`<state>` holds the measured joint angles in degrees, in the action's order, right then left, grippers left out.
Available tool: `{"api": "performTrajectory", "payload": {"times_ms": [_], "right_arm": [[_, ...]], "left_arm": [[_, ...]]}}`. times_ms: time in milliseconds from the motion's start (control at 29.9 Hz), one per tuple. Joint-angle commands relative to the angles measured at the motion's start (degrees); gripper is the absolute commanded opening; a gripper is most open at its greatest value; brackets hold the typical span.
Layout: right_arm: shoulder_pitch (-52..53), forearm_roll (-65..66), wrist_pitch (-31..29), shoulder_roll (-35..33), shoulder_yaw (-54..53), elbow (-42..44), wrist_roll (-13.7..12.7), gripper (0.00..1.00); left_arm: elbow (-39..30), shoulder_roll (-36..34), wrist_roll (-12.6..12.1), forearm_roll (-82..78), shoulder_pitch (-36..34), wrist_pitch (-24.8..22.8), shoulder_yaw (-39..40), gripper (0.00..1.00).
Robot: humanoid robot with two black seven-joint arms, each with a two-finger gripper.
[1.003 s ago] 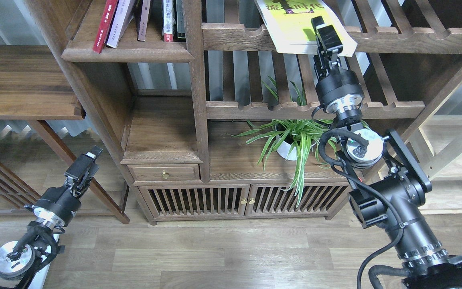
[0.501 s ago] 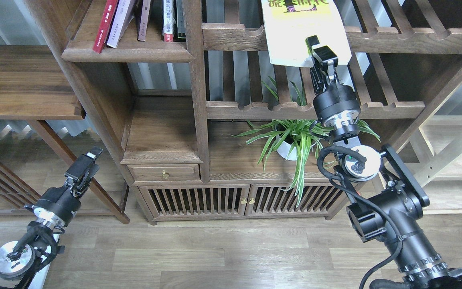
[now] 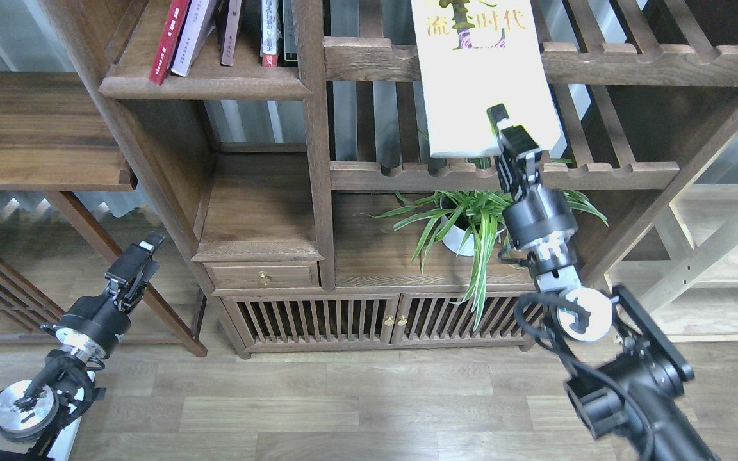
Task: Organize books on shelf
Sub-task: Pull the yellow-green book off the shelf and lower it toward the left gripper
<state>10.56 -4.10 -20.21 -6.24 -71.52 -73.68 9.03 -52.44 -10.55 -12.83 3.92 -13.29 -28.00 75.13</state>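
Right gripper (image 3: 511, 136) pinches the yellow-green book (image 3: 481, 83) by its lower edge, clear of the slatted rack (image 3: 599, 169), probably bound for the shelf (image 3: 202, 83). Left gripper (image 3: 138, 253) idles low; its opening unclear.

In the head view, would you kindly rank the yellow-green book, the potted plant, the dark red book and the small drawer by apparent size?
1. yellow-green book, nearer the camera, so it looks larger.
2. potted plant, leaves included.
3. small drawer and dark red book: unsure, since the book shows mostly its spine.
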Motion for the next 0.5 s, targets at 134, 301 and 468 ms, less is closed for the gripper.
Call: {"api": "performTrajectory", "payload": {"times_ms": [134,301,468], "right_arm": [[-5.2,1.0,-6.0,-1.2,0.9,0.0,0.0,0.04],[-7.2,1.5,-7.6,-1.6,0.9,0.0,0.1,0.04],[-11.4,3.6,-7.8,-1.6,3.0,0.0,0.1,0.05]], "left_arm": [[0.9,0.7,0.2,0.3,-1.3,0.0,-3.6,0.83],[0.7,0.8,0.2,0.3,-1.3,0.0,-5.3,0.84],[0.0,1.6,-0.1,0.4,-1.2,0.0,-7.2,0.84]]}}
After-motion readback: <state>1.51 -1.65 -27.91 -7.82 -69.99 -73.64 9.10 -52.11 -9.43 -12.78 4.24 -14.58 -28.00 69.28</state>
